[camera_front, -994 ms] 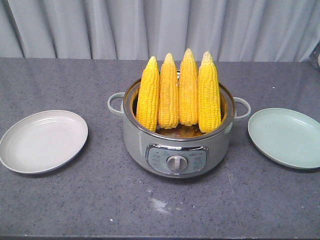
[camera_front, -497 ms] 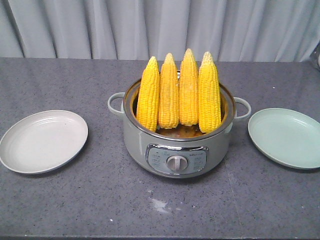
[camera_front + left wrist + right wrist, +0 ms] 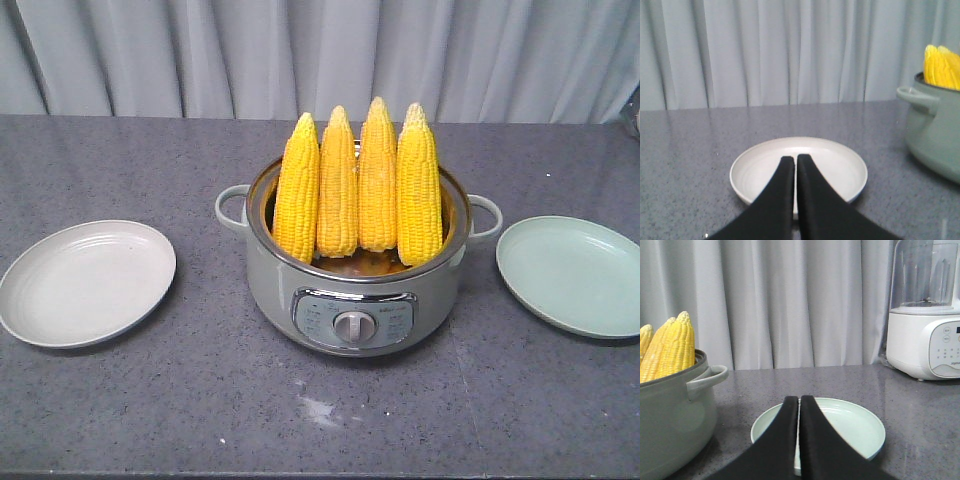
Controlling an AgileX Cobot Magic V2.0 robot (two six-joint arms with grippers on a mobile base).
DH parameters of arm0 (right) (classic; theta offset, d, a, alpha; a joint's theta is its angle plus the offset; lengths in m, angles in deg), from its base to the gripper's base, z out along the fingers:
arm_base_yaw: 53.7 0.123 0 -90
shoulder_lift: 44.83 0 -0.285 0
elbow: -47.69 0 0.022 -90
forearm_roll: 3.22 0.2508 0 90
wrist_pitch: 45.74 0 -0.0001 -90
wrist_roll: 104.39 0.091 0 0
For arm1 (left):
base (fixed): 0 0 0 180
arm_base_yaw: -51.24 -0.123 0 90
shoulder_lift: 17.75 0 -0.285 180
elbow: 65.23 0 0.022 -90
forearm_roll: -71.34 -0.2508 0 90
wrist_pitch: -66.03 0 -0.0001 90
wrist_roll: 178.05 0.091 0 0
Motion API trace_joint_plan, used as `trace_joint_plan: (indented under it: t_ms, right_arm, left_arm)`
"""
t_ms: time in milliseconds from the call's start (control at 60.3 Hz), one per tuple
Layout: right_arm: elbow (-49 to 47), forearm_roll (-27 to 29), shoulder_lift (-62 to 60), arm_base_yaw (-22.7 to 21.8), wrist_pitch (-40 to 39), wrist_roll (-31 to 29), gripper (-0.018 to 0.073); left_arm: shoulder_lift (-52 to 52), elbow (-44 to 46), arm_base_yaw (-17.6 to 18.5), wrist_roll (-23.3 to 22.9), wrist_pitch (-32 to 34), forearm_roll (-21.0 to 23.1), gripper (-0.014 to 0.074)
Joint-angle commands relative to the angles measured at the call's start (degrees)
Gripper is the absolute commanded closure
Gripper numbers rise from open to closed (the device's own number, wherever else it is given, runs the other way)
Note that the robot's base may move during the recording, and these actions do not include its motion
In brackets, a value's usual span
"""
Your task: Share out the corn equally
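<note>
Several yellow corn cobs (image 3: 358, 190) stand upright, tips up, in a grey-green electric pot (image 3: 355, 300) at the table's middle. A white plate (image 3: 85, 282) lies empty to its left and a pale green plate (image 3: 570, 275) lies empty to its right. In the left wrist view my left gripper (image 3: 795, 159) is shut with nothing in it, in front of the white plate (image 3: 840, 160); corn (image 3: 941, 66) shows at the right edge. My right gripper (image 3: 799, 400) is shut and empty in front of the green plate (image 3: 855, 425), with corn (image 3: 675, 342) at the left. Neither gripper appears in the front view.
A white blender (image 3: 927, 315) stands on the table beyond the green plate, at the right. A grey curtain (image 3: 320, 55) hangs behind the dark grey table (image 3: 200, 400). The pot has side handles (image 3: 232, 205) and a front knob (image 3: 352, 325).
</note>
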Motion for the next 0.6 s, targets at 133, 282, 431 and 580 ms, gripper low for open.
trace_joint_plan:
  t_ms: [133,282,431,580]
  right_arm:
    - [-18.8,0.8,11.1,-0.1,14.8,-1.4,0.0569]
    - [-32.4,0.9,21.8,-0.1,28.8,-6.6,0.0569]
    - [-44.3,0.9,32.5,-0.1,42.2,-7.6,0.0569]
    - [-52.7,1.6,41.5,-0.1,49.7,-7.6,0.0569]
  left_arm:
    - [11.6,19.4,0.0,-6.3,-8.5,0.5,0.0603]
    - [23.6,36.2,0.0,-5.7,-23.0,0.5,0.0603]
    - [36.6,51.2,0.0,1.1,-37.0,0.6,0.0603]
    - [46.8,61.2,0.0,1.7,-46.3,0.5,0.0603]
